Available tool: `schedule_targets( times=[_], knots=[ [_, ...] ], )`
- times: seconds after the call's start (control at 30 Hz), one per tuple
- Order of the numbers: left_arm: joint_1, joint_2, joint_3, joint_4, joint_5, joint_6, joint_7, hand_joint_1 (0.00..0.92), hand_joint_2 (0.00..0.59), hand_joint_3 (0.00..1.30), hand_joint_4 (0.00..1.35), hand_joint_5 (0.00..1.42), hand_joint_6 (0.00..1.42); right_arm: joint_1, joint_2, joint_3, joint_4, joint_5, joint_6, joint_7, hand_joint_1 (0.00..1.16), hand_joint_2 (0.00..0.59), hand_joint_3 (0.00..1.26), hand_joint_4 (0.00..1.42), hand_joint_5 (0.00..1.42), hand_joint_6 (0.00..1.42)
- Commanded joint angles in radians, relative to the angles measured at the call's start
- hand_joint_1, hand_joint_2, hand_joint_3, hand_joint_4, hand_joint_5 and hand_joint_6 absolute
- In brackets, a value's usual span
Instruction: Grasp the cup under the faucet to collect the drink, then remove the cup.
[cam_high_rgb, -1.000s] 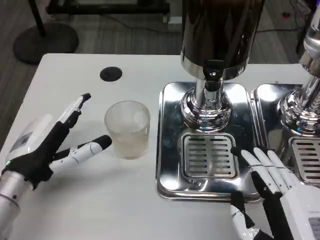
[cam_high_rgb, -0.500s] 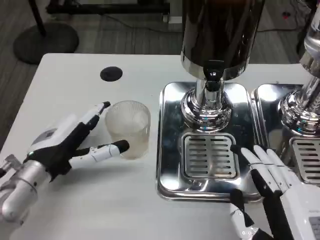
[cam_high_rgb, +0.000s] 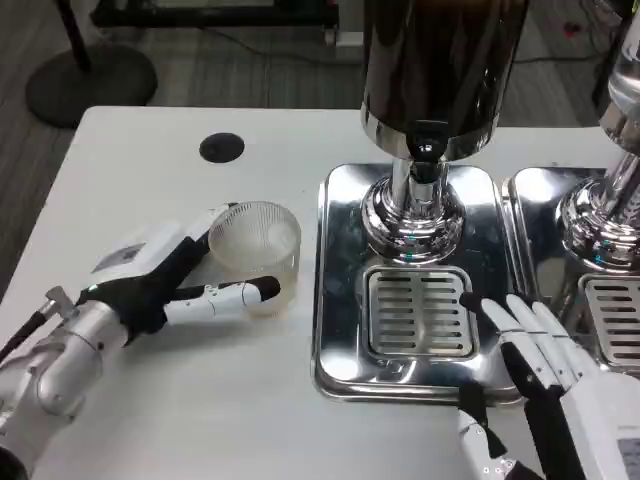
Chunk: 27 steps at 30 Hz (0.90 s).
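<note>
While the right hand (cam_high_rgb: 545, 385) hovered open-fingered at five o'clock over the front edge of the shiny steel drip tray (cam_high_rgb: 340, 300), the left hand (cam_high_rgb: 175, 280) at nine o'clock was open beside the ribbed clear plastic cup (cam_high_rgb: 255, 255) on the white bench (cam_high_rgb: 150, 400). Beyond, at one o'clock, stood the chrome drink dispenser (cam_high_rgb: 425, 120).
</note>
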Motion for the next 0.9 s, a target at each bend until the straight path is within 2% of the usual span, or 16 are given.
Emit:
schedule_targets(
  times=[0.03, 0.2, 0.3, 0.37, 0.57, 0.77, 0.9],
  knots=[
    [-0.038, -0.006, -0.024, 0.037, 0.028, -0.038, 0.053, 0.020, 0.022, 0.00, 0.00, 0.04, 0.12, 0.003, 0.011, -0.002, -0.018, 0.017, -0.002, 0.002, 0.45, 0.516, 0.18, 0.11, 0.11, 0.25],
    [-0.038, -0.005, -0.037, 0.055, 0.041, -0.090, 0.142, 0.074, 0.060, 0.08, 0.06, 0.17, 0.22, 0.006, 0.014, -0.005, -0.021, 0.043, -0.004, 0.016, 0.45, 0.516, 0.18, 0.11, 0.11, 0.26],
    [-0.044, -0.014, -0.028, 0.086, 0.016, -0.141, 0.154, 0.082, 0.073, 0.10, 0.09, 0.22, 0.26, 0.008, 0.015, -0.011, -0.030, 0.070, -0.007, 0.030, 0.45, 0.516, 0.18, 0.11, 0.11, 0.27],
    [-0.052, -0.014, -0.038, 0.100, 0.027, -0.159, 0.161, 0.104, 0.105, 0.16, 0.17, 0.29, 0.35, 0.009, 0.015, -0.013, -0.036, 0.082, -0.009, 0.036, 0.45, 0.516, 0.18, 0.11, 0.11, 0.27],
    [-0.065, -0.016, -0.035, 0.143, 0.022, -0.191, 0.171, 0.149, 0.151, 0.27, 0.33, 0.54, 0.67, 0.006, 0.019, -0.020, -0.040, 0.108, -0.011, 0.042, 0.46, 0.512, 0.18, 0.11, 0.11, 0.29],
    [-0.057, -0.013, -0.038, 0.159, 0.040, -0.233, 0.266, 0.195, 0.195, 0.34, 0.44, 0.70, 0.87, 0.002, 0.018, -0.025, -0.036, 0.126, -0.016, 0.054, 0.47, 0.508, 0.17, 0.11, 0.11, 0.29],
    [-0.054, -0.014, -0.032, 0.161, 0.043, -0.249, 0.312, 0.199, 0.206, 0.37, 0.47, 0.76, 0.96, 0.003, 0.019, -0.030, -0.037, 0.129, -0.017, 0.056, 0.47, 0.507, 0.17, 0.11, 0.11, 0.30]
  ],
)
